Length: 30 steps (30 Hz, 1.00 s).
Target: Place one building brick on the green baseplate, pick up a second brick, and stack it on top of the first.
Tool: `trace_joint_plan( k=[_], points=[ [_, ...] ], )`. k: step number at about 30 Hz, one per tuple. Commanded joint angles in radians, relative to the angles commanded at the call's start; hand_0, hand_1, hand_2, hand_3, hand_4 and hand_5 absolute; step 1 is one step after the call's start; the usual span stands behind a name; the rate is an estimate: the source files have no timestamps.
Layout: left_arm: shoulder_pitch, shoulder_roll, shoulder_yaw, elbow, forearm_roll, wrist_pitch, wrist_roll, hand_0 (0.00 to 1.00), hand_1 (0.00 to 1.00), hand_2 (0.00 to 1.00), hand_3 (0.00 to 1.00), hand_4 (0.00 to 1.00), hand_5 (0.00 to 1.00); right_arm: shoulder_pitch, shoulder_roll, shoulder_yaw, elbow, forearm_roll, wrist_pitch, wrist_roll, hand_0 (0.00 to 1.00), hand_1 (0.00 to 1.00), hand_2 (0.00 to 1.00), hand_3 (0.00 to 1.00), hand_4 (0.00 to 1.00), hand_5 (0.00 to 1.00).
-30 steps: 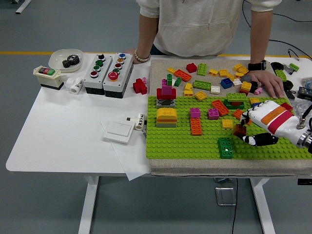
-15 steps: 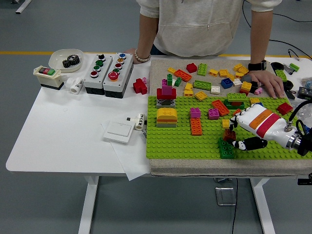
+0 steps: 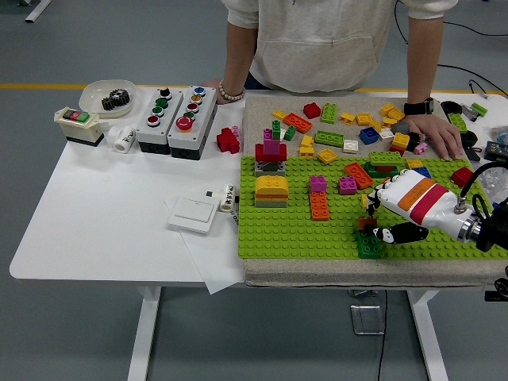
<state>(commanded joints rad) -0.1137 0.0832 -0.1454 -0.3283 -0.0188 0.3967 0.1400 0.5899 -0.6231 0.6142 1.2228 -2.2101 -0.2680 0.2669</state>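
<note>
Now we see right hand (image 3: 386,216) pinching small red-brown brick (image 3: 367,223) above dark green brick (image 3: 368,244) near green baseplate (image 3: 294,230) front edge. Rigid, light, smooth plastic: we judge side-wall pinch best, pressing studs square.

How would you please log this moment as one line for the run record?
phase: stacking | right hand: holds dark red brick over green brick | base: green baseplate | left arm: unseen

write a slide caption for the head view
Right hand lowers a dark red brick onto the green brick on the green baseplate.
</note>
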Motion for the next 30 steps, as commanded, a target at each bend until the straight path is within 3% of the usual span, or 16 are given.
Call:
trace_joint_plan(
  k=[30],
  points=[
    [0.0,0.001,-0.002,0.002,0.004,-0.001,0.002,0.789,0.766,0.761,0.598,0.665,0.683,-0.03,-0.021,0.022,0.058,-0.011,0.026,0.002,0.297,0.436,0.518,0.522,0.738,0.495]
  ],
)
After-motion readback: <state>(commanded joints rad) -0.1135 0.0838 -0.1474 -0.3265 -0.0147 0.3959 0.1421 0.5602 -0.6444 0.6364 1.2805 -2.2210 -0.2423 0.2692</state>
